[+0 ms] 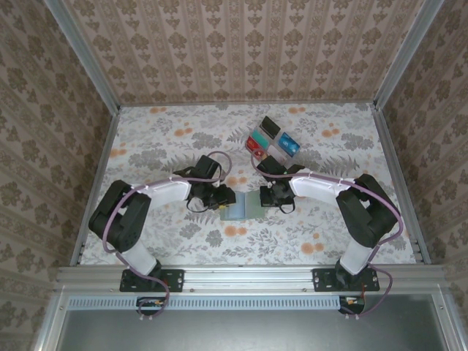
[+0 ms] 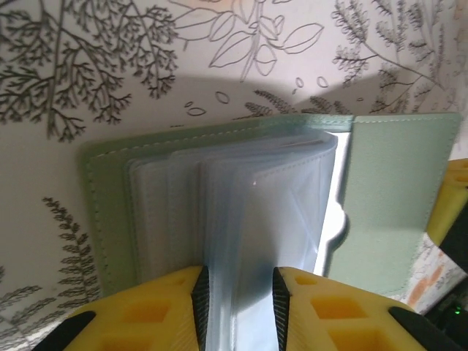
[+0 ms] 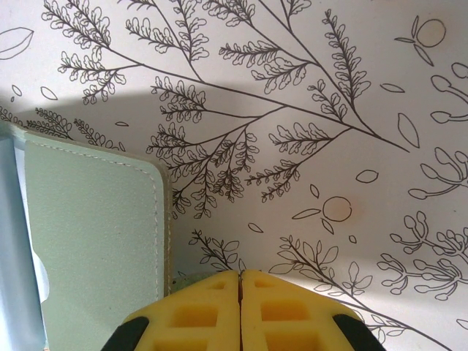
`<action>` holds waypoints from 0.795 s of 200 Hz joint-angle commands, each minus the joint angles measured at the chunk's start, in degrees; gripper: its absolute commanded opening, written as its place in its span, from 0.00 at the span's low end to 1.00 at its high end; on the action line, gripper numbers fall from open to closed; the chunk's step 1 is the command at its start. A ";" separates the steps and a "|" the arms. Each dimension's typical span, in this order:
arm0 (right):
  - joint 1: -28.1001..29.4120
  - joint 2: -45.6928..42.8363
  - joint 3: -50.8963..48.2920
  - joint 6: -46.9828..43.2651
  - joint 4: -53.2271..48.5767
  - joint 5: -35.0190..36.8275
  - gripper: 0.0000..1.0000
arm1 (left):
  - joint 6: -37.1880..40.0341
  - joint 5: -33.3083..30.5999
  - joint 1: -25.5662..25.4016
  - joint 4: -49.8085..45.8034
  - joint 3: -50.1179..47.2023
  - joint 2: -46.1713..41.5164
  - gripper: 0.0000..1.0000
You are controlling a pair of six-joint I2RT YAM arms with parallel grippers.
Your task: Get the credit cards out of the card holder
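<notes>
Several credit cards point(image 1: 272, 137) out: we note a cluster, black, teal, red and blue among them, lying on the tabletop point(image 1: 161, 146) at the far centre, well apart from the holder.
Position of card holder point(image 1: 241, 208): open flat near the middle of the tabletop, between the two arms, with its clear sleeves point(image 2: 256, 197) fanned up from the spine.
Contents of sleeves: those we can see look empty; a pale strip behind them could be a card or glare, and we cannot tell which.
State of left pincer point(image 2: 238, 281): part open around a bundle of sleeves, one pad on each side.
State of right pincer point(image 3: 241, 276): fingers together with nothing between them, tip at the middle of the right edge of the holder's right panel; we cannot tell whether it presses down.
Progress (our judgement): most of the job looks done; what is left is checking the last sleeves and pulling any card found there.
</notes>
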 commanded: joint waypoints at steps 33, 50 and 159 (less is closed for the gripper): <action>0.31 0.88 -0.67 0.30 -0.23 1.01 0.06 | -0.44 5.20 -0.36 4.61 0.36 -0.76 0.26; 0.38 0.95 -0.54 0.30 -0.23 0.93 0.06 | -0.57 6.95 -0.44 6.33 0.04 -0.69 0.25; 0.13 -4.45 -1.65 1.82 0.47 2.90 0.31 | -3.05 9.94 -5.59 11.99 5.25 6.19 0.37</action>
